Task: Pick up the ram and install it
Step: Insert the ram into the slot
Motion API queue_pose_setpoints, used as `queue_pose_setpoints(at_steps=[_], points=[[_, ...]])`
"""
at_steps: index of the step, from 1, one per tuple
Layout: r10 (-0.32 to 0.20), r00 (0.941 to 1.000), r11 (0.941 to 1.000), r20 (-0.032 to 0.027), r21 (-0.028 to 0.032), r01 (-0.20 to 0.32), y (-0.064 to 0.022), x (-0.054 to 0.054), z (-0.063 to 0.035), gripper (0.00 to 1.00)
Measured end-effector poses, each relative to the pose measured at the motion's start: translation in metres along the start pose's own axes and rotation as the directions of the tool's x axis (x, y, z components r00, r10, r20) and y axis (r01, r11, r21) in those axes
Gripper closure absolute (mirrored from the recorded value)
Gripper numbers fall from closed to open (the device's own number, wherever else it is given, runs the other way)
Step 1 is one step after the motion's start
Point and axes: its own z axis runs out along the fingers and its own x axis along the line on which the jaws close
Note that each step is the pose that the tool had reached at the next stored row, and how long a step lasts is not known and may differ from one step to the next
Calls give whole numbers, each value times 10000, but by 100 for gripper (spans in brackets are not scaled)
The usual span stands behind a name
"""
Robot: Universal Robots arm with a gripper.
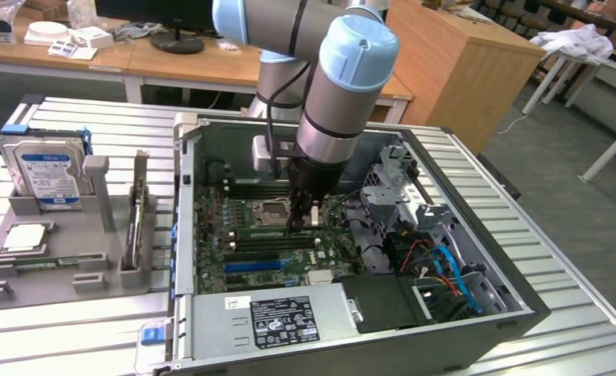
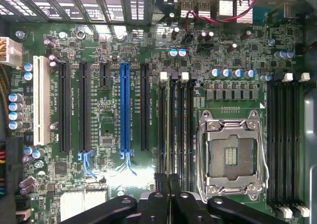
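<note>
Exterior view: from your gripper (image 1: 307,224), drive cage (image 1: 394,185) crowds three o'clock, cables (image 1: 445,274) four, case wall (image 1: 185,227) nine; the case's side lies open.

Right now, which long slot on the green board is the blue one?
The blue slot is the long one with black slots on both sides; every other slot in that row is black, except the white slot at one end.
</note>
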Motion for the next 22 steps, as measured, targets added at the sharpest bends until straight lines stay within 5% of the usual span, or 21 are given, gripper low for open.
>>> queue_pose_setpoints(at_steps=[22], points=[[0,10000,10000,-1,-1,0,-1,18,26,88]])
